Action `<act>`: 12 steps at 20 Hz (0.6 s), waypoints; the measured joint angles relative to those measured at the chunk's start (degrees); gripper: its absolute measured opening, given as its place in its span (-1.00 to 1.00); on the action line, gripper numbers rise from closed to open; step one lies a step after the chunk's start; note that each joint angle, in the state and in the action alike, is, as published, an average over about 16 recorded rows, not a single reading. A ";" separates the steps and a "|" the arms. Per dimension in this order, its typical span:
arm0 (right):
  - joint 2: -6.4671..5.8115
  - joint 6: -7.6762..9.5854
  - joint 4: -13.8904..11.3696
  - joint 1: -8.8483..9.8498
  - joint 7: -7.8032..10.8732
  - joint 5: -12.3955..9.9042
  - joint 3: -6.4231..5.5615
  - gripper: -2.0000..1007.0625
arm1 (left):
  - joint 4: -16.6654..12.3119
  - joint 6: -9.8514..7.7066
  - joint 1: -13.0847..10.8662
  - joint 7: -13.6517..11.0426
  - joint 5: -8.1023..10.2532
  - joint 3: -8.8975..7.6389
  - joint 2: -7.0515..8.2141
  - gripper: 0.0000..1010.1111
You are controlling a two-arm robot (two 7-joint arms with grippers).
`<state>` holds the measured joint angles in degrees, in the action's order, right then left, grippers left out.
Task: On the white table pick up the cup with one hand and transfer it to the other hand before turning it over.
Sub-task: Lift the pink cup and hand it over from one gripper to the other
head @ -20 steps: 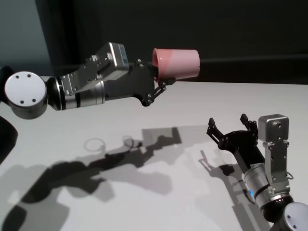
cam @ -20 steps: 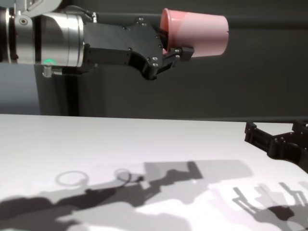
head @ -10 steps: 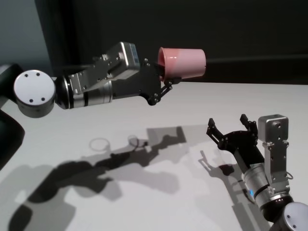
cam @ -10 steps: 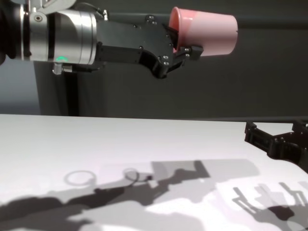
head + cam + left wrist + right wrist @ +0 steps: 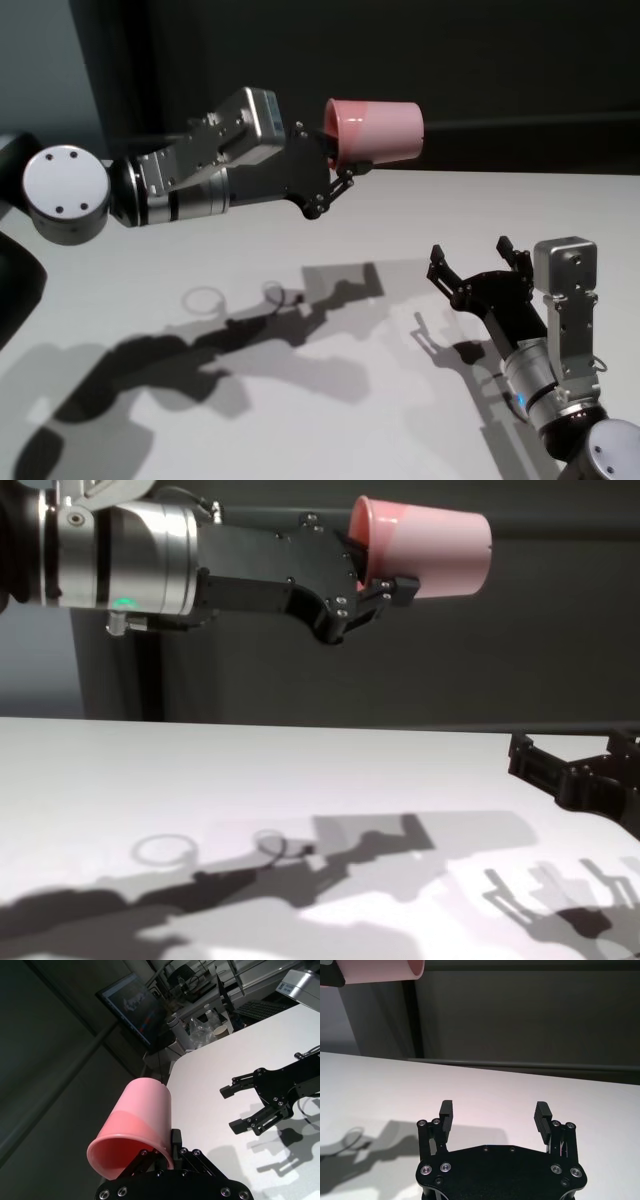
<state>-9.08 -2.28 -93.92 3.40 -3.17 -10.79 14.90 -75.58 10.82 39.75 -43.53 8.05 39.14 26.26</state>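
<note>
As seen from the head view, the count is one cup point(image 5: 375, 131), two end effectors and one counter point(image 5: 400, 215). The cup is plain pink, smooth, unmarked and handleless, lying on its side in the air well above the counter, rim toward the left end effector point(image 5: 338, 166), base pointing away. That end effector is clamped on the cup's rim. The right end effector point(image 5: 476, 262) sits low over the counter, fingers spread, holding nothing, well apart from the cup.

From the chest view, one cup point(image 5: 430, 555) shows high up, pinched at the rim by the left end effector point(image 5: 372, 575); one counter point(image 5: 300, 770) lies below, with the right end effector point(image 5: 575, 770) partly in frame at the edge.

Through the left wrist view, the cup point(image 5: 137, 1127) tapers from wide rim to narrower base; the wall is pinched near the rim.

Through the right wrist view, the right end effector point(image 5: 495, 1112) stands wide open and empty; the cup point(image 5: 380, 970) shows in one corner.
</note>
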 joint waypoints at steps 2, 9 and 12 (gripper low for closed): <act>0.01 0.24 -0.35 0.07 0.35 -0.11 -0.02 0.99 | 0.01 0.04 -0.01 -0.04 0.02 -0.02 0.02 -0.89; 0.38 1.49 -2.34 0.45 3.30 -1.93 -0.69 0.99 | 0.05 0.15 -0.02 -0.15 0.09 -0.06 0.07 -0.89; 0.67 2.18 -3.29 0.72 6.11 -4.72 -1.62 0.99 | 0.06 0.18 -0.02 -0.17 0.11 -0.07 0.08 -0.89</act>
<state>-8.40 -0.10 -97.21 4.12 2.94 -15.51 13.28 -75.52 11.00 39.73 -43.70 8.16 39.07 26.33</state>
